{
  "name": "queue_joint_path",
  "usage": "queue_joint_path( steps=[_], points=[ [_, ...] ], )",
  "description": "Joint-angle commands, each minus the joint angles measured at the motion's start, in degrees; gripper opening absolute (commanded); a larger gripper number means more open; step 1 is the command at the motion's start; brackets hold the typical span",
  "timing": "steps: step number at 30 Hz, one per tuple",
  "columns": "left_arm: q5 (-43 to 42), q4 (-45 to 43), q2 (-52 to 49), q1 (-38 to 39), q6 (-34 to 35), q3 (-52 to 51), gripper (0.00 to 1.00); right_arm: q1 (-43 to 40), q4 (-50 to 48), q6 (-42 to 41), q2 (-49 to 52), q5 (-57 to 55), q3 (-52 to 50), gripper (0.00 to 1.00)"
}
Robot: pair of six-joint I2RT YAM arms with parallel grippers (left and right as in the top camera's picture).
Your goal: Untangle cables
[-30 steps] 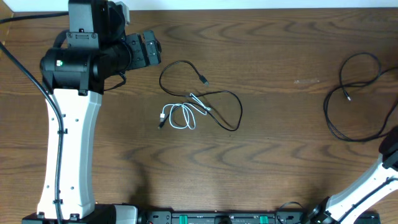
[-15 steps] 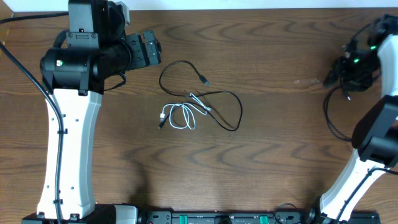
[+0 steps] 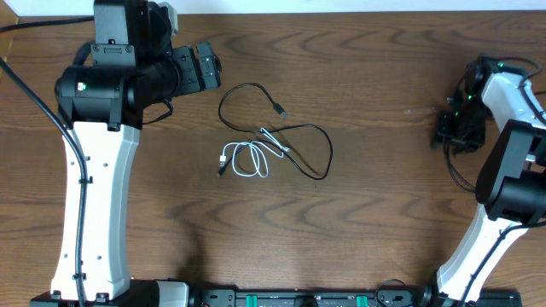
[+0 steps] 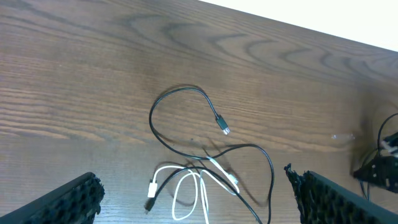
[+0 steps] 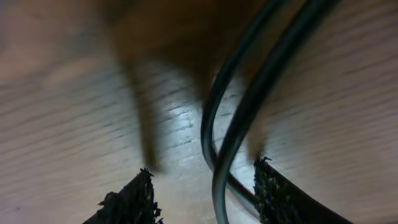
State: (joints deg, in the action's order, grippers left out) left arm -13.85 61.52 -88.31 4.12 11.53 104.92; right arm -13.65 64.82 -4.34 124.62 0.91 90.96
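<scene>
Three thin, flexible cords lie on the dark brown wood-grain desk (image 3: 367, 222). Two sit tangled together near its middle. One is a long, glossy black cable (image 3: 223, 102) that sweeps round in an open loop and ends in a small metal-tipped plug (image 4: 222, 125), then runs on into a second, narrower loop toward the right edge. The other is a shorter white cable (image 4: 153, 185), coiled in a few loose oval turns that cross the black one where the two loops meet. The other long black cable (image 5: 258, 93) lies apart from them in slack curves by the desk's right edge. The right gripper (image 5: 204, 171) is down on it near the right edge, about midway front to back. Its ridged black fingers stand apart, with two smooth black strands running through the gap and not pinched. The wrist view there is blurred. The left gripper (image 3: 211, 66) hangs above the far left part of the desk, its jaws spread wide and holding nothing.
</scene>
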Motion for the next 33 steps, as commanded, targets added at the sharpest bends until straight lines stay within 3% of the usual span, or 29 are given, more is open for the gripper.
queue_joint_path(
  steps=[1, 6, 14, 23, 33],
  points=[
    [-0.7, 0.1, -0.4, -0.2, -0.8, -0.3, 1.00, 0.1, -1.5, -2.1, -1.6, -1.2, -1.9, 0.47],
    [-0.7, 0.2, -0.4, -0.2, -0.8, -0.5, 1.00, 0.1, -2.8, -2.1, -1.6, -2.1, -2.2, 0.38],
    [-0.7, 0.2, -0.4, -0.2, -0.8, -0.5, 1.00, -0.3, -5.4, -6.4, -1.6, -9.2, -2.2, 0.02],
    [-0.7, 0.2, -0.4, -0.2, -0.8, -0.5, 1.00, -5.0, -10.7, -15.4, -1.6, -13.6, 0.6, 0.01],
    [-0.7, 0.2, -0.4, -0.2, -0.8, -0.5, 1.00, -16.9, -0.7, -17.0, -1.8, -4.3, 21.2, 0.01]
  ],
)
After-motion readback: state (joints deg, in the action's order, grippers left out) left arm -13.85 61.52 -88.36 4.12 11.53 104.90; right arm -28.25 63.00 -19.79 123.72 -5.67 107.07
